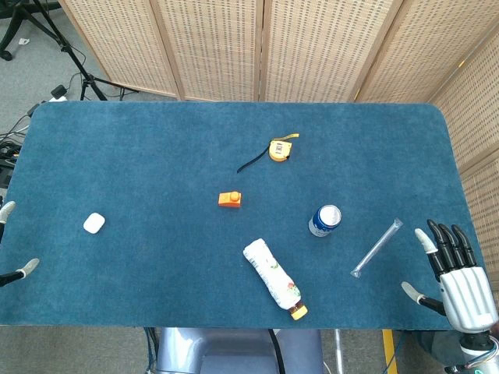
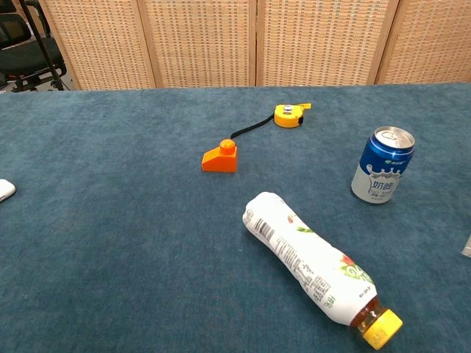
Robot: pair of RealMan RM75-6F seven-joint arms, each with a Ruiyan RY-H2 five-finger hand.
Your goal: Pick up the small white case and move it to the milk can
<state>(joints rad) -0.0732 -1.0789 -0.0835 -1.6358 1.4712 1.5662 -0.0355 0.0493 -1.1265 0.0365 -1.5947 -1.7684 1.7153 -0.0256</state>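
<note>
At the table's near right corner, the right hand (image 1: 460, 284) is hovering with its fingers spread and nothing in its grasp. Just beside it, a clear tube (image 1: 376, 248) is lying at a slant on the blue table (image 1: 156, 140). At the left edge, only two fingertips of the left hand (image 1: 15, 241) are showing, apart from each other and touching nothing; that hand is open. Near those fingertips, the small white case (image 1: 93, 223) is sitting on the cloth, well apart from the milk can (image 1: 324, 220), which is standing upright right of centre. Between them, a white bottle (image 1: 273, 277) with a yellow cap is lying on its side, an orange block (image 1: 229, 199) is resting farther back, and a yellow tape measure (image 1: 279, 149) is lying beyond that.
</note>
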